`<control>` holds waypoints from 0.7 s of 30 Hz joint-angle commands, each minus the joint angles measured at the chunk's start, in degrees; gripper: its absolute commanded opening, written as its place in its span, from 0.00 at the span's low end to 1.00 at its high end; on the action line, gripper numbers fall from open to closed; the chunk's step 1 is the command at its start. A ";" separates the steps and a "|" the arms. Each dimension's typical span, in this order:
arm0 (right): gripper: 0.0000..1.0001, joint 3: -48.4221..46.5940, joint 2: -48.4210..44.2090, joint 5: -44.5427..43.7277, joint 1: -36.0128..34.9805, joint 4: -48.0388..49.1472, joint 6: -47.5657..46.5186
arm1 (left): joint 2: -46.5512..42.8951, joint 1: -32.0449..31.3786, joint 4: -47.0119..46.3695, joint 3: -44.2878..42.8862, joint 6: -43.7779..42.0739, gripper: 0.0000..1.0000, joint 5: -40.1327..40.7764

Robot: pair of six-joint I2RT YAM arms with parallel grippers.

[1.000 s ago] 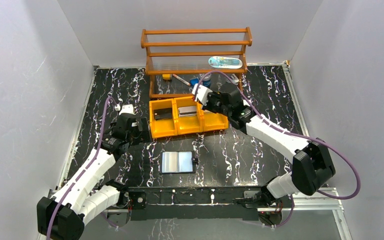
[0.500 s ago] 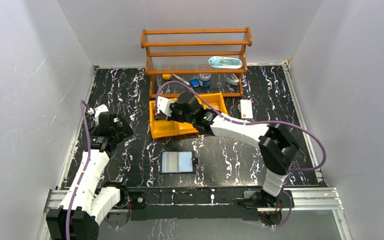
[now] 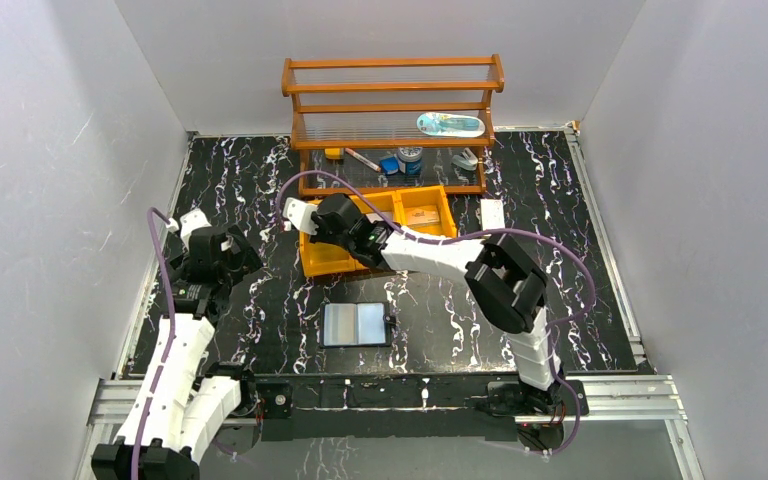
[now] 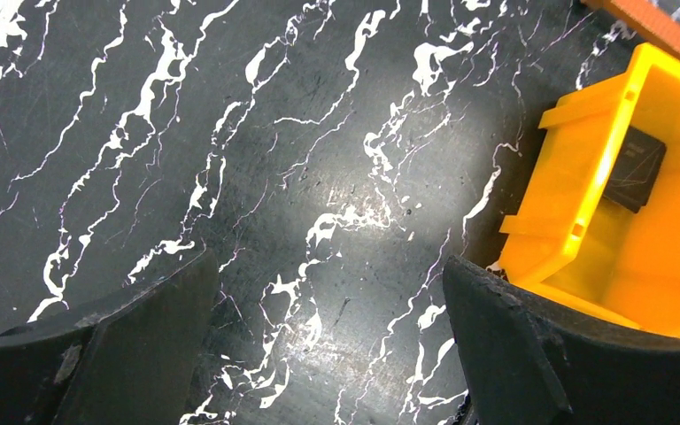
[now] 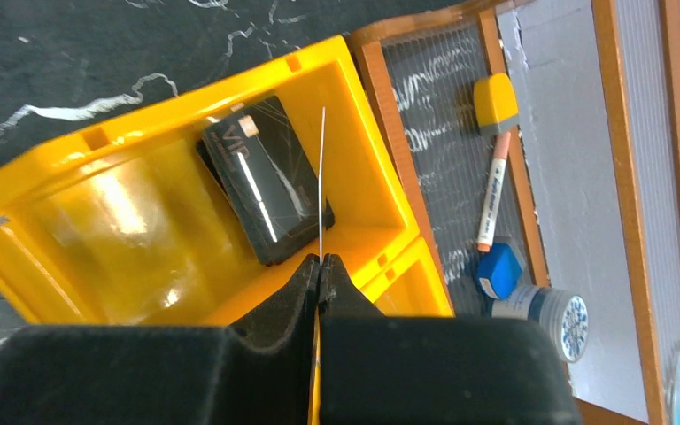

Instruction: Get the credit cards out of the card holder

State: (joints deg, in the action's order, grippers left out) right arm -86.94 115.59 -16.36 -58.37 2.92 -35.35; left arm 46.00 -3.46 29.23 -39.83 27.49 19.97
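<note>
Pinching a thin card [image 5: 321, 177] edge-on between tightly closed fingers, the right gripper [image 5: 320, 266] hung over the left end compartment of the yellow bin [image 5: 230, 84], where a dark card [image 5: 266, 190] lay flat. Holding it upright like that looked meant to let it drop straight into the compartment. A tan card [image 3: 422, 216] rested in the compartment at the bin's opposite end, so sorting seemed well along. The card holder [image 3: 356, 324] lay spread open, pale side up, on the table [image 4: 230, 177] in front of the bin, apart from both arms; whether it held more cards could not be told. The left gripper [image 4: 328, 354] hovered just off the bin's left end, fingers wide apart and empty, probably parked clear.
</note>
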 commanded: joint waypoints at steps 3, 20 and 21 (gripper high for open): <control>0.00 -4.84 3.01 -7.03 -0.33 0.42 -3.50 | -2.87 0.56 -0.14 -0.18 0.64 0.98 1.89; 0.00 -10.17 10.20 -10.72 -0.75 -0.72 -6.31 | -3.36 0.56 -0.32 -0.10 0.30 0.98 1.22; 0.00 -10.26 10.40 -10.71 -0.81 -0.72 -6.31 | -3.37 0.54 -0.33 -0.09 0.29 0.98 1.14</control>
State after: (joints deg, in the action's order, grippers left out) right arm -94.43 125.12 -25.19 -59.16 2.13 -40.93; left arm 43.53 -3.36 29.19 -39.83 27.73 20.38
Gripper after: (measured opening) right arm 0.073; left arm 0.983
